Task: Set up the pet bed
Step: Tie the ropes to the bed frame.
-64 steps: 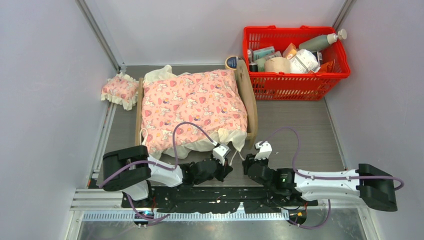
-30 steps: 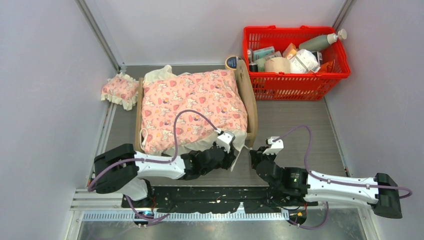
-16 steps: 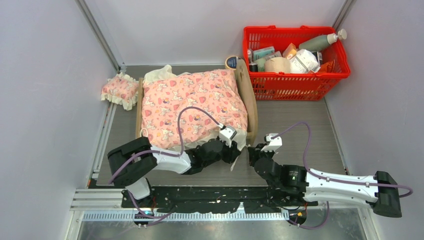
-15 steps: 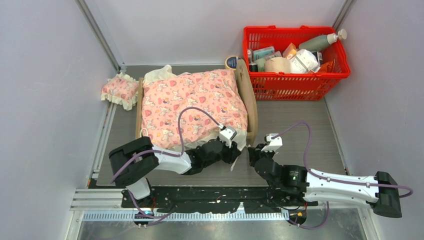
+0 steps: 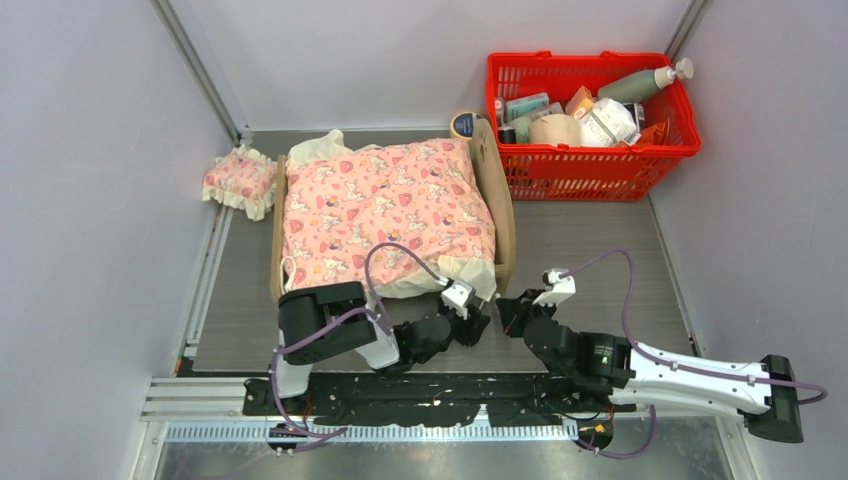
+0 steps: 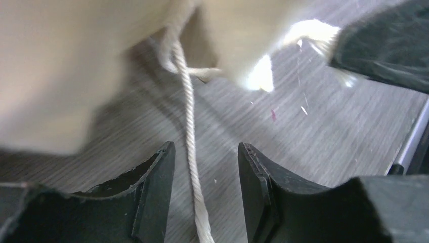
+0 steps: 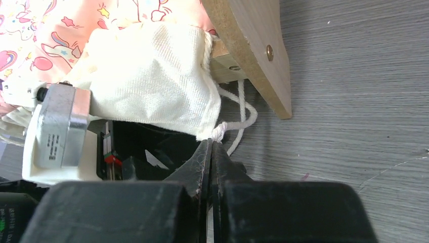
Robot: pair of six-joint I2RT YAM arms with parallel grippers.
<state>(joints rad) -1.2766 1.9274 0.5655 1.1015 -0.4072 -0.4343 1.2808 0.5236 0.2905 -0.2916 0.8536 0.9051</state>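
L pincer had just backed off the near right corner of the blanket, where it sat half a sec earlier. It had dropped low over the counter w/ its arm folded in toward the base. Its jaws had spread as it went: apart but not wide, w/ a white cord running loose btwn them, touching neither. Prob. a let-go after a tug. The corner it had covered now showed, w/ the cream frill draped over the frame's foot. R pincer had barely shifted. It was closed tight, w/ the frayed cord end right at its tips; couldn't tell if that end was actually nipped.

Pet bed sat on the counter left of centre, its headboard on the right, nearest the red basket. The blanket covered it almost wholly, so the mattress was hidden. Judged: blanket step about done. Pillow not yet on; it lay apart at the counter's left edge, just past the bed's far left corner.

In the way:
- Cord looped on the counter just by the frame's foot, btwn both pincers. It could snag and drag the blanket when either arm lifted.
- L arm's purple cable arched over the blanket's near edge.
- Basket, full of bottles & packets, stood just beside the headboard.
- A small round tin-like item sat at the headboard's far end.

Fetching the pillow would prob. mean the L arm swinging well left, clear of the frame's side rail.
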